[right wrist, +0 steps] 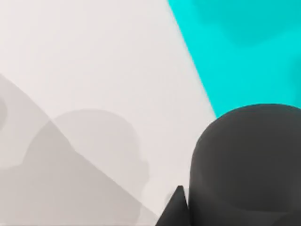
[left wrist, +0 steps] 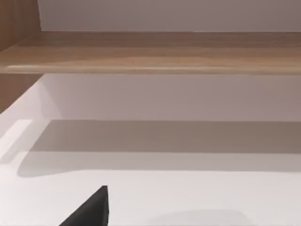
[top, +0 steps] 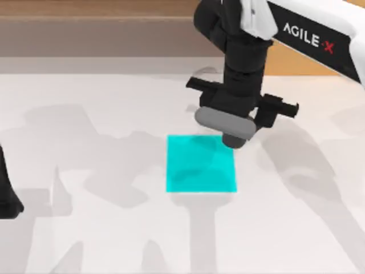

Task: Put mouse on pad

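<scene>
Your small smooth dark rounded mouse hangs above the white table, clamped crosswise in the right gripper just over the far right corner of the flat bright cyan square pad. The left arm sits parked at the table's left edge; its jaws' state cannot be told.

1. Even, bright light falls on my table; no glare.
2. Soft grey shadows of my arms overlap across it, some crossing the pad.
3. Shadow edges are diffuse.
4. In my right wrist view, the near mouse looks dark and soft-edged.
</scene>
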### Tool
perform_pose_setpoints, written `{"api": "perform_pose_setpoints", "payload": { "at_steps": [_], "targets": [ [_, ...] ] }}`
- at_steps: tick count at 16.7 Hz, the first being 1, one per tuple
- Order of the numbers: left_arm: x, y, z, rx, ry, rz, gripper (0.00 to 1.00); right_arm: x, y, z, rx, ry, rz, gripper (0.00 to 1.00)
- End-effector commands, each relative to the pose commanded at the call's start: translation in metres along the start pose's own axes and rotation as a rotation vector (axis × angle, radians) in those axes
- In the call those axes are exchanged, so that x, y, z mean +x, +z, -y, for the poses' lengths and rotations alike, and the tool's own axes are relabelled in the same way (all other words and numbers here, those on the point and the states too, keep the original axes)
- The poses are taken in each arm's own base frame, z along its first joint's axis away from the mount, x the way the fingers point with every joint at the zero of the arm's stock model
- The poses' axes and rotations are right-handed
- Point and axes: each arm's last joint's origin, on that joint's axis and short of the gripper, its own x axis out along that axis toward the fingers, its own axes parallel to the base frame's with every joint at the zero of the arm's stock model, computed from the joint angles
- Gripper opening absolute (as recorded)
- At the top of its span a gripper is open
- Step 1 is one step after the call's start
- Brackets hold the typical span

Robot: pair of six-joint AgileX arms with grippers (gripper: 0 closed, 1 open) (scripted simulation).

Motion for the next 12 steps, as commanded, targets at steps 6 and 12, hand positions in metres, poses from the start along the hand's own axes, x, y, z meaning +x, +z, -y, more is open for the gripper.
{"api": "perform_pose_setpoints", "payload": {
  "at_steps": [6,12],
  "targets": [
    [0.000,0.000,0.000,0.000,0.000,0.000,1.00,-0.008,0.046,0.036,-0.419,-0.033,-0.044,0.00],
    [0.000,0.000,0.000,0.000,0.000,0.000,1.00,-0.009,0.047,0.036,-0.430,-0.035,-0.046,0.00]
  ]
}}
